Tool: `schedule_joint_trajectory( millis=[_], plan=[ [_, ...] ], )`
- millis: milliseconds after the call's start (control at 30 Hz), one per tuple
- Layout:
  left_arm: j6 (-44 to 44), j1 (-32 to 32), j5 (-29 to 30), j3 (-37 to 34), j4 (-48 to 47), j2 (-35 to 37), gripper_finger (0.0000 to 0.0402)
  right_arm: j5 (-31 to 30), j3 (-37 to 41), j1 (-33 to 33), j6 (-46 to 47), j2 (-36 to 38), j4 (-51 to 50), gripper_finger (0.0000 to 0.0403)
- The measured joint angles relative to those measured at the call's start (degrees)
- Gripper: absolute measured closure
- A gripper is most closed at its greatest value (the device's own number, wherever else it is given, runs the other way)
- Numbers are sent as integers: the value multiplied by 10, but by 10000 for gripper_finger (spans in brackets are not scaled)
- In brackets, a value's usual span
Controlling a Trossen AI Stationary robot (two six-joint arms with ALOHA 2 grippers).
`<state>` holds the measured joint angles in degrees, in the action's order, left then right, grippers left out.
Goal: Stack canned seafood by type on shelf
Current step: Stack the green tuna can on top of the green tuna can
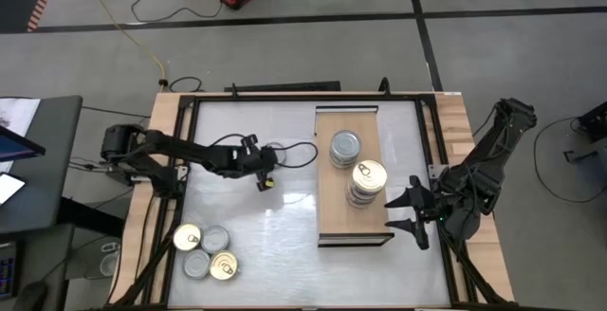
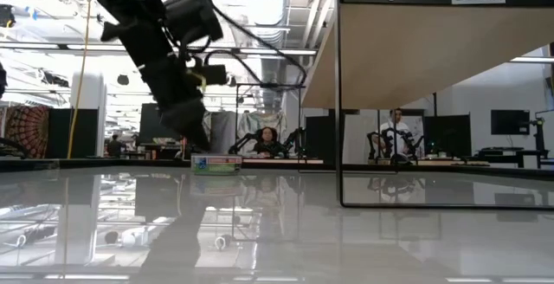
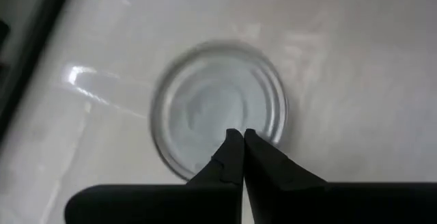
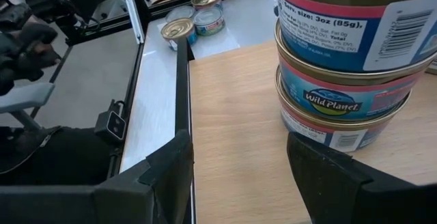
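Note:
A silver-lidded tin (image 3: 218, 108) stands on the white tabletop; it also shows in the low view (image 2: 215, 164). My left gripper (image 3: 239, 136) is shut and points down right over its lid, near the table's middle (image 1: 266, 173). My right gripper (image 1: 415, 212) is open and empty at the near right corner of the light-wood shelf (image 1: 332, 207). On the shelf stand a silver-lidded stack (image 1: 345, 148) and a gold-lidded stack (image 1: 368, 180) of three tins (image 4: 348, 60). The right fingers (image 4: 171, 166) stand level, short of that stack. My left gripper's shut fingertips (image 3: 232, 145) stand over the lid (image 3: 205, 115) of the silver-lidded tin, coming from above. I cannot tell whether they touch the lid or hover just above it. The tin rests upright on the tabletop.
Several loose tins, some gold-lidded (image 1: 187, 238) and some silver-lidded (image 1: 215, 240), sit at the table's near left; they also show in the right wrist view (image 4: 194, 16). A dark frame (image 1: 180, 173) runs around the tabletop. In the low view the shelf (image 2: 433, 50) stands raised on thin legs.

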<state>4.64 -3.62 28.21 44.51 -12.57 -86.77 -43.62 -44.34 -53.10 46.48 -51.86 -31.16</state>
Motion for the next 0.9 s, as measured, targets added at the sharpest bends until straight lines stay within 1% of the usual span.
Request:
schedule_joint_trajectory(
  millis=[133, 200, 267, 367, 533, 633, 767, 900],
  plan=[
    [-49, 11, 22, 1, -2, 21, 401, 0, 0, 0, -3, 0, 0, 143],
    [-70, 18, 18, 1, -8, 24, 399, 0, 0, 0, -5, 0, 0, 143],
    [-94, 23, 0, 1, -19, 25, 388, 0, 0, 0, -5, 0, 0, 143],
    [-119, 31, -10, 1, -36, 15, 353, 0, 0, 0, -5, 0, 0, 143],
    [-148, 39, -13, 2, -35, 12, 276, 0, 0, 0, -6, 0, 0, 143],
    [-154, 39, -11, 2, -37, 12, 246, 0, 0, 0, -7, 0, 0, 143],
    [-174, 34, -15, 2, -43, 12, 240, 0, 0, 0, -7, 0, 0, 143],
    [-220, 29, -22, -20, -26, 13, 258, 0, 0, 0, -6, 0, 0, 143]
  ],
)
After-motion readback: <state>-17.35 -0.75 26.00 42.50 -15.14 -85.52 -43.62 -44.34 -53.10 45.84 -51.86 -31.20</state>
